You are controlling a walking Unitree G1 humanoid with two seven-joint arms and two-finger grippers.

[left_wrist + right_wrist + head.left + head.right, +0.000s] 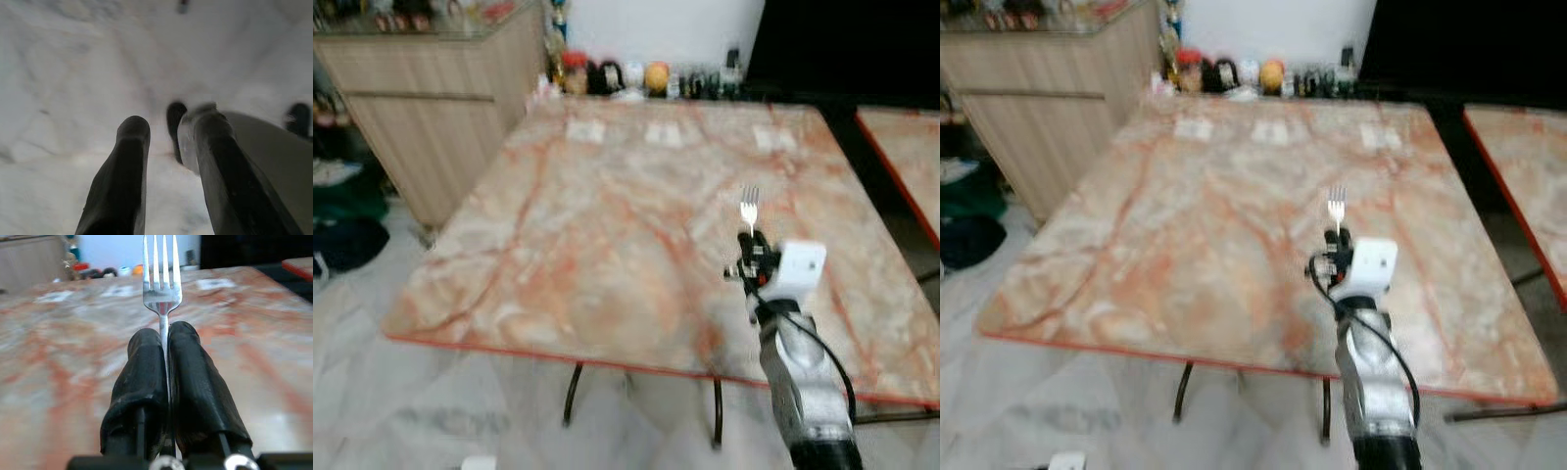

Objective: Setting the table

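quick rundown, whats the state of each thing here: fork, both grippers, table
fork: clamped by its handle, tines pointing away from the gripper, held above the table
right gripper: shut on the fork
left gripper: open, holding nothing, floor beyond it
table: marble top, bare where the fork hovers

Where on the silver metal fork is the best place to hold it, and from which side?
On the thin neck just below the tines, as the right gripper does: the silver metal fork points forward over the orange marbled table, so the two black fingers close on its narrow edges from behind.
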